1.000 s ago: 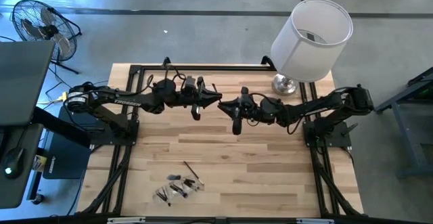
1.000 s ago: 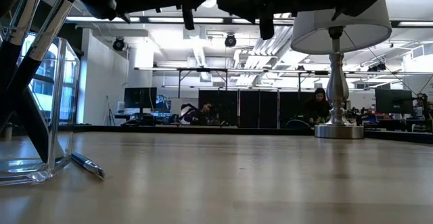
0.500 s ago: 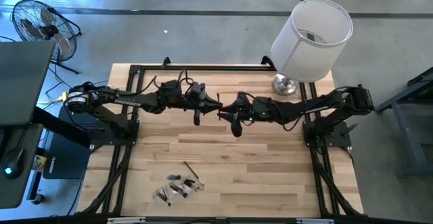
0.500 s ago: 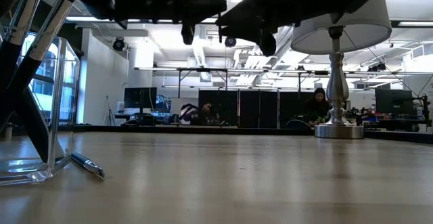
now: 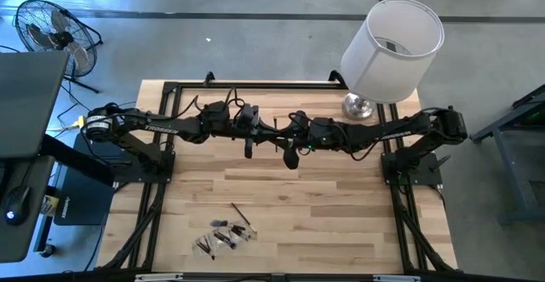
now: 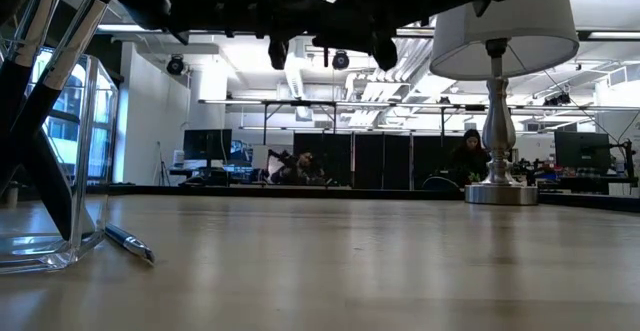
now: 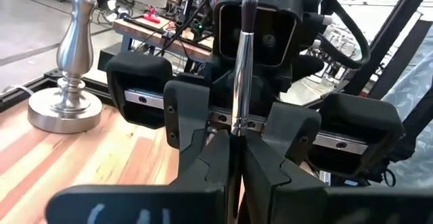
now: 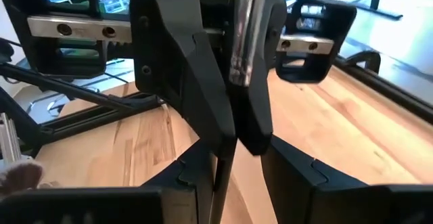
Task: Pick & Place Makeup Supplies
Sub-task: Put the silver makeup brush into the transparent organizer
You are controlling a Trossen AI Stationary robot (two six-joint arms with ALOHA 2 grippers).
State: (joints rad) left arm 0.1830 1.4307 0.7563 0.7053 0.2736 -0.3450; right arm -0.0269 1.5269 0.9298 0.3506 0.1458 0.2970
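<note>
My two grippers meet tip to tip above the far middle of the table. My left gripper (image 5: 266, 134) (image 7: 237, 146) is shut on a thin makeup brush (image 7: 240, 68) with a silver shaft and a small dark tip that points up. My right gripper (image 5: 278, 139) (image 8: 242, 163) is open, its fingers (image 7: 188, 112) standing on either side of the left fingertips and the brush (image 8: 243, 48). More brushes (image 5: 226, 233) lie near the table's near edge. Some (image 6: 60, 51) lean in a clear holder (image 6: 85, 171), and one (image 6: 130, 243) lies flat on the wood. My left gripper pinches the brush's shaft at its lower end (image 7: 234, 130) between its two fingertips. The brush stands upright, across the fingers. It is lifted clear of the table.
A table lamp with a white shade (image 5: 392, 39) stands on its metal base (image 5: 358, 105) (image 7: 64, 109) at the far right corner. Black frame rails run along the table's sides. The wood (image 5: 324, 205) between the arms and the brush pile is bare. People sit far behind the table (image 6: 470, 156).
My right gripper has come down a little and opened wider. My left gripper has come down a little, shifting only slightly sideways.
</note>
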